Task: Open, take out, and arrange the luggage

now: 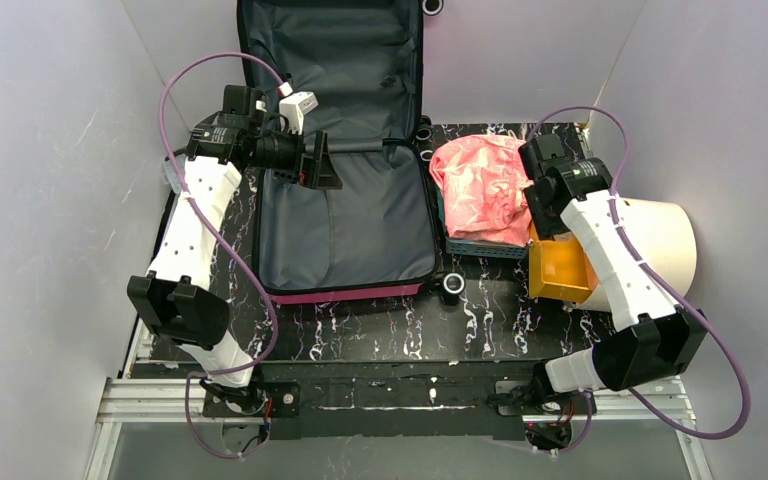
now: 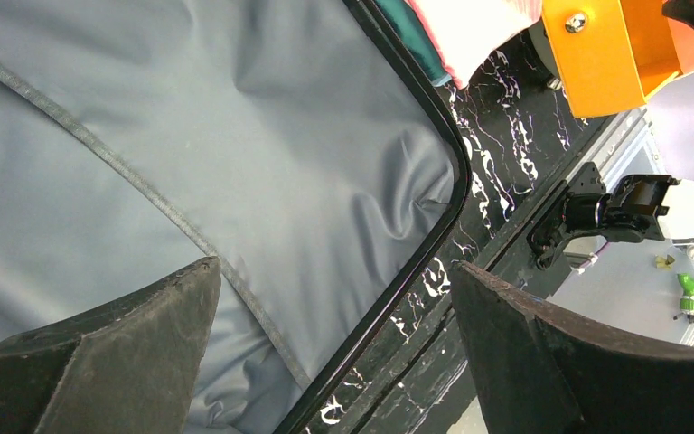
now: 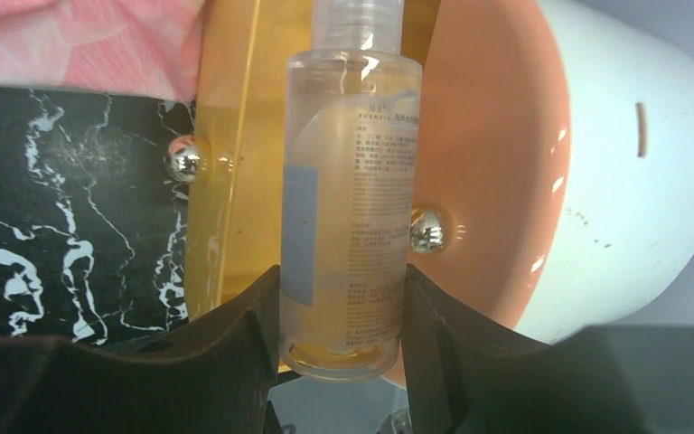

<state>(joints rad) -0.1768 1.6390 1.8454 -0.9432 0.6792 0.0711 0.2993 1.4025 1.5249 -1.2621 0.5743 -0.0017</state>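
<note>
Your luggage (image 1: 345, 230) lies open on the table, its lid propped against the back wall and the grey lining showing. Your left gripper (image 2: 332, 267) hangs over that lining, fingers spread wide and empty. Right of the luggage, your right gripper (image 3: 342, 312) clamps a clear bottle (image 3: 348, 181) near its base, over the orange box (image 1: 558, 270) and cream cylinder (image 1: 660, 240). A pink cloth (image 1: 480, 180) sits in the basket (image 1: 485, 247) just beside the luggage's right edge.

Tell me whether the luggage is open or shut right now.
Open. The luggage lies unzipped on the table, its lid half raised at the back, grey lining exposed in both halves.
</note>
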